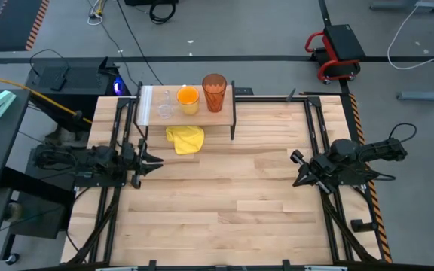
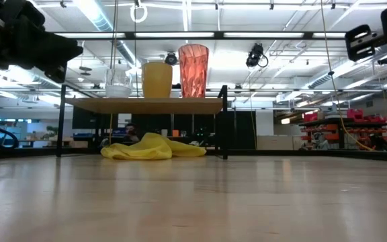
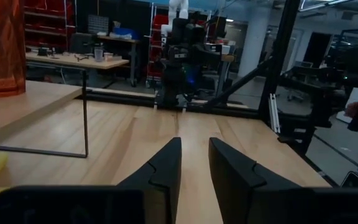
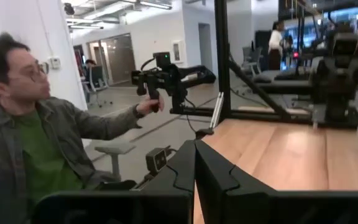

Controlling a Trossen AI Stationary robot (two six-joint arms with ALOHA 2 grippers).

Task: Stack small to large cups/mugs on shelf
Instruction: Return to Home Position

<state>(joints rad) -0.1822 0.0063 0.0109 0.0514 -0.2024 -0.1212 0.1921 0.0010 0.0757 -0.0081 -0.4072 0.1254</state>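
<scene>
Standing in a row on the shelf (image 1: 225,114) are all 3 vessels: the small clear glass (image 1: 164,108) nearest the whitish end strip, the yellow-orange mug (image 1: 188,99) just beside it in the middle, and the tall amber tumbler (image 1: 214,92) on the mug's other side, so the heights rise along the board away from that strip. From the low view each one sits upright on the board, the glass and mug nearly touching and the tumbler close by. The shelf is at the far edge of the plank table (image 1: 232,211), nearer the left arm's side. A crumpled yellow cloth (image 1: 186,140) lies on the tabletop at the shelf's front edge, roughly below the mug. The left gripper (image 1: 154,161) hangs over the table's left side, near the cloth but apart from it; its 2 fingers are parted by a narrow gap and hold nothing. The right gripper (image 1: 297,167) is pulled back over the table's right side, well apart from the shelf, its fingers pressed together with only a seam between them, empty. Beyond the table, the right wrist view shows a seated person (image 4: 23,137) whose hand (image 4: 146,106) grips a dark handle.
</scene>
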